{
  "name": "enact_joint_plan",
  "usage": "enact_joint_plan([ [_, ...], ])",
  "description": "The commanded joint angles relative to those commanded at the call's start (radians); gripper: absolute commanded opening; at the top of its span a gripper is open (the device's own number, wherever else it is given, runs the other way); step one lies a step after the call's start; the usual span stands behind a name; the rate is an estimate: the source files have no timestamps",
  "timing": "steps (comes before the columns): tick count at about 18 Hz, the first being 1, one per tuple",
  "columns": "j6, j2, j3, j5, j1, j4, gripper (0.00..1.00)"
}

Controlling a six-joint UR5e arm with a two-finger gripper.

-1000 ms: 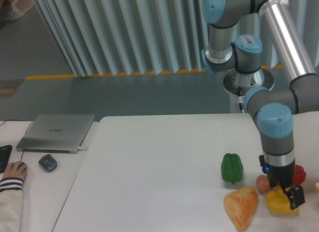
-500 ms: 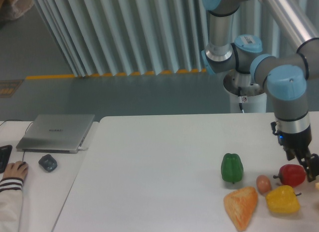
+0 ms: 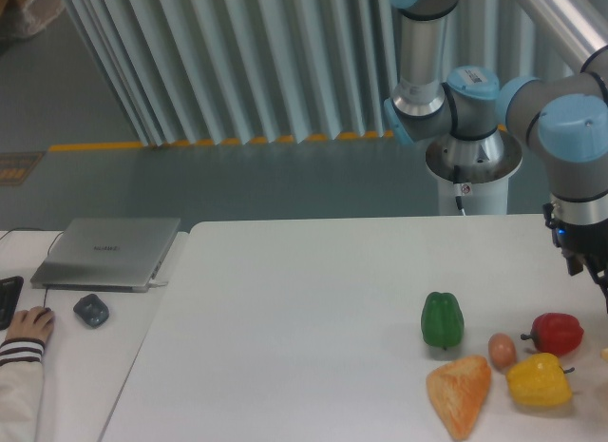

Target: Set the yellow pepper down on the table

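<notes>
Yellow pepper (image 3: 539,380) on table (image 3: 304,309) (no legible writing).

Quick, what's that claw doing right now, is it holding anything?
Claw: mostly cut off at the picture's right edge, but open. It holds nothing visible; the yellow pepper sits on the table.

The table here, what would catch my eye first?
Probably the bright toy food grouped at the table's right end: a green pepper, a red pepper, a yellow pepper and an orange wedge. Above them towers the silver-and-blue robot arm, clear of the food.
</notes>
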Motion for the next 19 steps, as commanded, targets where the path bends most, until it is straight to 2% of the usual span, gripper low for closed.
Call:
enact_joint_plan([
  [4, 0.107, 0.025, -0.018, 0.001, 0.048, 0.000, 1.00],
  [9, 0.132, 0.049, -0.026, 0.001, 0.110, -0.009, 1.00],
  [14, 0.236, 0.071, -0.034, 0.000, 0.195, -0.021, 1.00],
  [19, 0.414, 0.089, -0.045, -0.002, 0.291, -0.026, 1.00],
])
